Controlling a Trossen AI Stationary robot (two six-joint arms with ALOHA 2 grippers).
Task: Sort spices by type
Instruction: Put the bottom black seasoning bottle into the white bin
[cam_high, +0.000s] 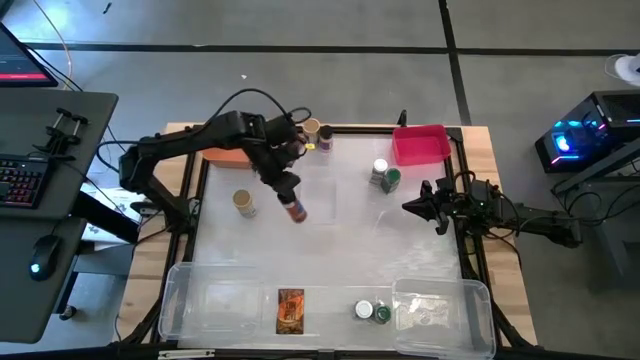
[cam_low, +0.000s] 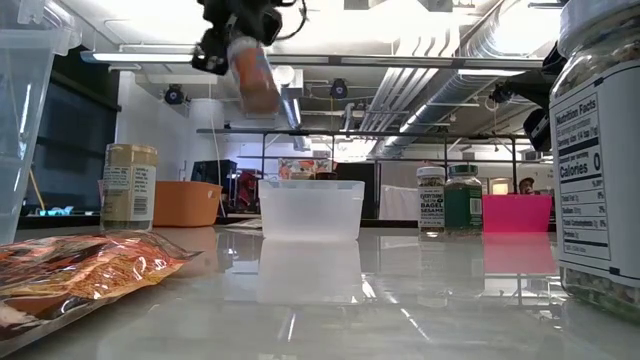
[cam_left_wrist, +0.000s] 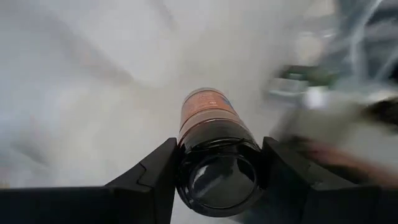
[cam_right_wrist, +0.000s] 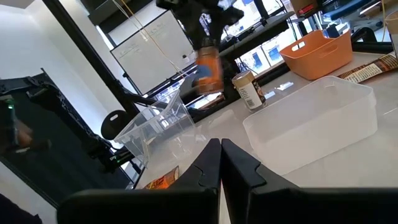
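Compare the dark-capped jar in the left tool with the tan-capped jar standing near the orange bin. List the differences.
1. The dark-capped jar is lifted clear of the table, clamped in the left tool; the tan-capped jar stands on the table, untouched.
2. The dark-capped jar hangs tilted in the low view; the tan-capped jar stands upright.
3. The dark-capped jar shows orange-brown contents and a black cap; the tan-capped jar looks pale beige.

Both are small round spice jars.

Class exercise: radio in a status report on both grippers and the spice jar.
Left gripper shut on dark-capped spice jar, lifted above table. Right gripper shut, empty, parked at right edge. Nothing in the way.
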